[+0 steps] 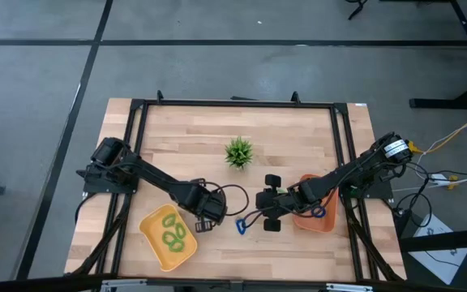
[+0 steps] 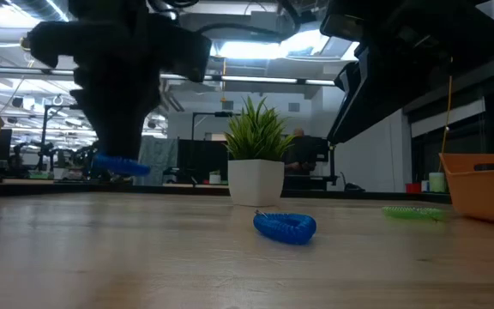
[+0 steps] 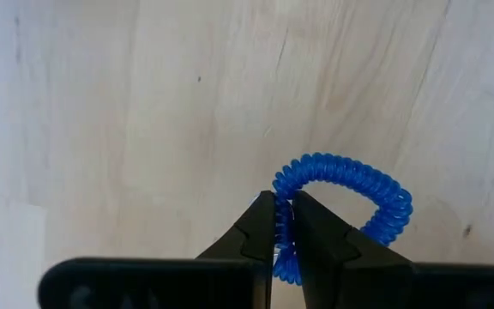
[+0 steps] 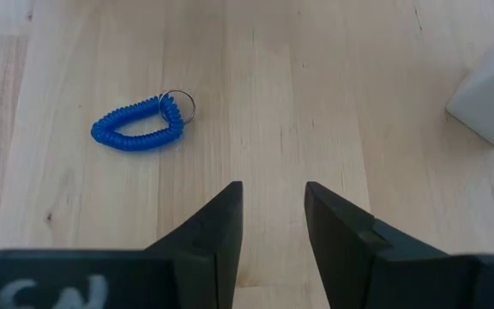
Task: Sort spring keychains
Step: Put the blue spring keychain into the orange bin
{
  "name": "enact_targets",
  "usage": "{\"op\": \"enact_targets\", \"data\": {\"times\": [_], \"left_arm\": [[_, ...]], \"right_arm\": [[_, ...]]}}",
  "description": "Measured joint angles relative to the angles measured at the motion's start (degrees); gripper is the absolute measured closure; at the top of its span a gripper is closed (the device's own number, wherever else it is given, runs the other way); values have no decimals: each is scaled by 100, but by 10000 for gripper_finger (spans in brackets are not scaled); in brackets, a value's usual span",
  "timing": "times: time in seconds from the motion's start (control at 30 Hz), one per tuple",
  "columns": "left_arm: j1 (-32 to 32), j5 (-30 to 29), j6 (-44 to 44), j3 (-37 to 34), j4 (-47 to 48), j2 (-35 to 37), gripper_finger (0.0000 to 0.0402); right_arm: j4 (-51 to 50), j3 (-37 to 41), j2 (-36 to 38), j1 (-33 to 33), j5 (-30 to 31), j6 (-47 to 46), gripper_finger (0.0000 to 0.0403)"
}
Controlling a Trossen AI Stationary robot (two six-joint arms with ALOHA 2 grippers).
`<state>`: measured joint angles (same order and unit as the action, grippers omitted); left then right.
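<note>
Left pincer: clenched on a blue spring keychain, above the bench.
Right pincer: released, near another blue keychain.
Nearby: potted plant.

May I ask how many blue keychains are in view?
3 blue keychains: one pinched in the left gripper, one loose on the table before the right gripper, one apparently in the orange tray; others may be hidden there.

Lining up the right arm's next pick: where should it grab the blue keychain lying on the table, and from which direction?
Grip the blue keychain across one long side of its coil, coming straight down from above. It lies flat as an elongated loop, so an open tool can straddle one strand. Avoid the thin metal ring at its end; it probably offers little to pinch.
</note>
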<state>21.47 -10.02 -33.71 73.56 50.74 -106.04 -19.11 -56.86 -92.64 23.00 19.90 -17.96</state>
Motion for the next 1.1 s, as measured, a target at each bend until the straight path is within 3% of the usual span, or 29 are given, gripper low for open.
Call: {"op": "enact_targets", "data": {"times": [0.33, 0.7, 1.1], "left_arm": [[415, -827, -52, 588, 698, 320, 378], [994, -2612, -504, 579, 739, 1453, 379], [1011, -4433, -495, 577, 722, 1325, 379]], "right_arm": [[-2, 0, 0, 0, -1, 1, 276], [141, 0, 0, -5, 2, 20, 276], [3522, 0, 0, -17, 299, 1159, 276]]}}
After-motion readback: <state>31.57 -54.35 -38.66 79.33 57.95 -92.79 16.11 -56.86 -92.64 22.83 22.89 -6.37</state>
